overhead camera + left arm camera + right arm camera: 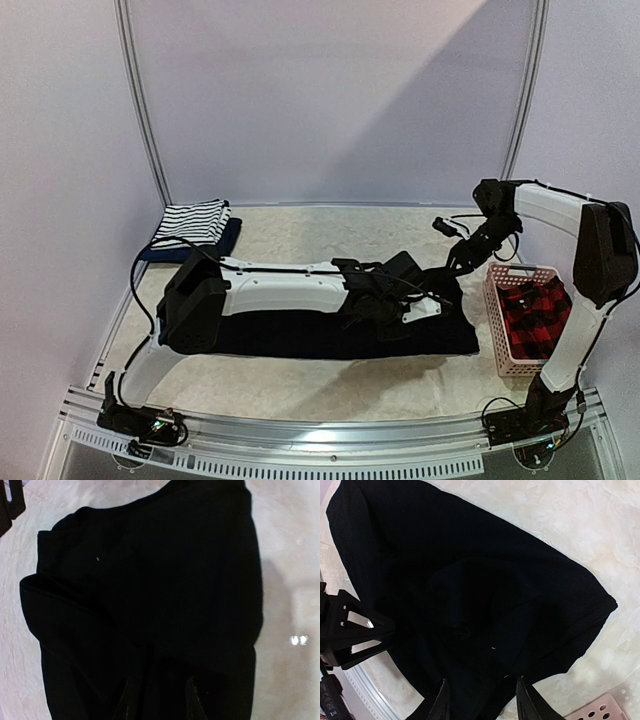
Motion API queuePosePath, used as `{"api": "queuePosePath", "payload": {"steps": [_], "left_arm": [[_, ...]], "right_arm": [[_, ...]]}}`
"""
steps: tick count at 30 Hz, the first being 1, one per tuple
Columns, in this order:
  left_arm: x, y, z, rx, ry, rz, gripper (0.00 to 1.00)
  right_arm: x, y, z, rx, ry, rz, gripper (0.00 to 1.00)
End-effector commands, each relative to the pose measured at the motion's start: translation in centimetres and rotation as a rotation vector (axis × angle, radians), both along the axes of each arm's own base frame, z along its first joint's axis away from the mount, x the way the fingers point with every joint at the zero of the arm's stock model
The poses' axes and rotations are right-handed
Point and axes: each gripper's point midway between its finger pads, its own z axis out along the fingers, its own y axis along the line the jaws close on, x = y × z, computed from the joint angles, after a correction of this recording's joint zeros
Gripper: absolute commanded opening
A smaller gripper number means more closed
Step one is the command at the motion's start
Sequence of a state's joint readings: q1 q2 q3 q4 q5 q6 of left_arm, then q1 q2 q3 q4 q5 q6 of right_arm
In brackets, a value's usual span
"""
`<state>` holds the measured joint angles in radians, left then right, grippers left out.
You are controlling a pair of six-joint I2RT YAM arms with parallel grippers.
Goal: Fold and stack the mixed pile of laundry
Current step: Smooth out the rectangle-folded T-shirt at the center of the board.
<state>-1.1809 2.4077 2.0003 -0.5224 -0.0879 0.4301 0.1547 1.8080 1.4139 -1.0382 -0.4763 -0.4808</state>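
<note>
Part-open on both left gripper (pixel 159 700) and right gripper (pixel 481 700): jaws spread just above cloth, visibly pinching nothing. Below, mid-fold: large black shirt (pixel 300 338), a long band across mid-tabletop (pixel 300 395). Far left, stacked: striped tank top (pixel 195 220) on navy piece (pixel 160 255). Right, in pink basket (pixel 500 345): plaid shirt (pixel 530 315). Next, probably: regrip an end, fold crosswise.

Top view overlooks table (pixel 300 390); 2 wrist views closely share black shirt (pixel 470 580).

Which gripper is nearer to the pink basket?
Right. The right gripper hangs over the end of the shirt next to the basket; the left gripper is over the shirt too, farther away.
</note>
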Motion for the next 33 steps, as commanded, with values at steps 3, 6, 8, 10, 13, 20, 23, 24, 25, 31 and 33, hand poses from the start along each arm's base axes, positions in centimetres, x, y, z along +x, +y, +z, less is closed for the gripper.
{"api": "queuePosePath", "payload": {"steps": [3, 6, 8, 10, 13, 20, 23, 24, 25, 31, 33], "left_arm": [[1.8, 0.0, -1.7, 0.05, -0.071, 0.05, 0.35], [2.1, 0.0, -2.0, 0.042, -0.065, 0.056, 0.32], [2.3, -0.1, -2.2, 0.039, -0.062, 0.06, 0.28], [2.4, -0.2, -2.1, 0.029, -0.06, 0.069, 0.2], [2.9, -0.3, -1.2, 0.002, -0.059, 0.091, 0.06], [5.0, 0.1, 2.3, -0.088, -0.05, 0.165, 0.0], [7.0, 1.1, 4.0, -0.155, -0.028, 0.249, 0.0], [7.7, 1.6, 4.3, -0.177, -0.015, 0.284, 0.0], [8.3, 2.0, 4.8, -0.207, 0.0, 0.31, 0.0], [7.8, 2.2, 5.9, -0.325, 0.153, 0.246, 0.11], [6.1, 1.3, 5.3, -0.295, 0.157, 0.161, 0.23]], "right_arm": [[-0.2, 0.0, -1.1, 0.008, 0.033, 0.006, 0.46], [-0.3, 0.0, -1.4, 0.01, 0.047, 0.005, 0.46], [-0.3, 0.0, -1.7, 0.009, 0.052, 0.005, 0.46], [-0.3, 0.0, -1.8, 0.007, 0.053, 0.004, 0.46], [-0.4, 0.0, -1.9, 0.007, 0.057, 0.003, 0.46], [-0.6, -0.1, -2.5, 0.002, 0.063, 0.01, 0.46], [-0.6, -0.1, -2.5, 0.003, 0.063, 0.011, 0.46], [-0.6, -0.1, -2.5, 0.004, 0.064, 0.01, 0.46], [-0.7, 0.0, -2.4, 0.007, 0.063, 0.013, 0.46], [-1.2, 0.0, -2.6, 0.014, 0.068, 0.035, 0.46], [-1.4, 0.0, -2.7, 0.011, 0.07, 0.04, 0.46]]}}
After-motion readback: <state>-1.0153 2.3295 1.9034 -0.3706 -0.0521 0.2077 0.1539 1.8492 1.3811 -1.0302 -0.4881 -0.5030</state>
